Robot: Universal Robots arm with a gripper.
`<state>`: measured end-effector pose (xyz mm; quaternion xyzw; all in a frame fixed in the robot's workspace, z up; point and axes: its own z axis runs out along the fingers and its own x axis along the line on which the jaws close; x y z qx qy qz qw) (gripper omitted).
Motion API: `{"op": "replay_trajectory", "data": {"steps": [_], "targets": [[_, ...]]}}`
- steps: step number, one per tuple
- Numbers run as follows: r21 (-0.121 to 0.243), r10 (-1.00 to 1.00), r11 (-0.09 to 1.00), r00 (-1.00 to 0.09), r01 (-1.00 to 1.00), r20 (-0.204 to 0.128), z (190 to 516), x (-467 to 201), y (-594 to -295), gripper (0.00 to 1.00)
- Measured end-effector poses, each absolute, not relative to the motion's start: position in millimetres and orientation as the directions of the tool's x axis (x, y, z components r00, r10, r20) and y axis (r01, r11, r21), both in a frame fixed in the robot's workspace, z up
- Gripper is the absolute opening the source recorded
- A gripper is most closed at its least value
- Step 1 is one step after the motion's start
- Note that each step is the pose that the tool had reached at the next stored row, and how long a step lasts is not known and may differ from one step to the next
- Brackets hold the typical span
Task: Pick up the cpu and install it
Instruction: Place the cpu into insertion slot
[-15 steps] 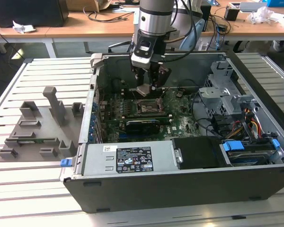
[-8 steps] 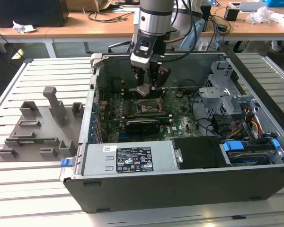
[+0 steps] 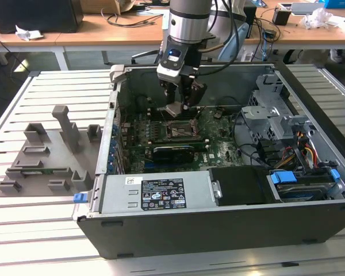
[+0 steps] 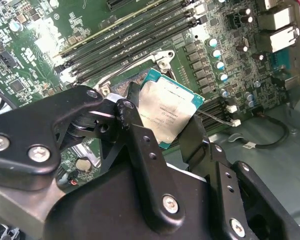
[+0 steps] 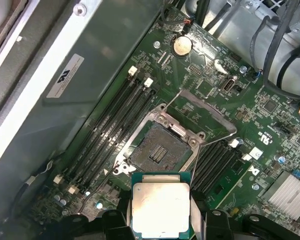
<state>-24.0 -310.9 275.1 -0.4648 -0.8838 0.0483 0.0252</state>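
One cpu [image 3: 175, 109], exterior view: pinched flat in the single gripper [image 3: 180, 102], just above one open socket [image 3: 181, 130] inside the case [image 3: 218, 230], probably kept level for seating. One grey holder tray [image 3: 43, 158] lies well apart at the exterior view's left.

Second wrist view: two fingers [image 4: 140, 145] clamp opposite cpu [image 4: 167, 112] edges, metal top exposed.

First wrist view: cpu [image 5: 161, 207] held clear of the socket [image 5: 157, 150], unseated. Two banks of memory slots [image 5: 115, 130] flank the socket.
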Motion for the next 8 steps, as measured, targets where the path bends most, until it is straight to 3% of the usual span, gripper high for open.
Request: {"op": "replay_trajectory", "data": {"steps": [8], "targets": [[-0.111,0.852,0.521,-0.524,0.847,-0.003,275.1,-24.0,-310.9,0.55]]}}
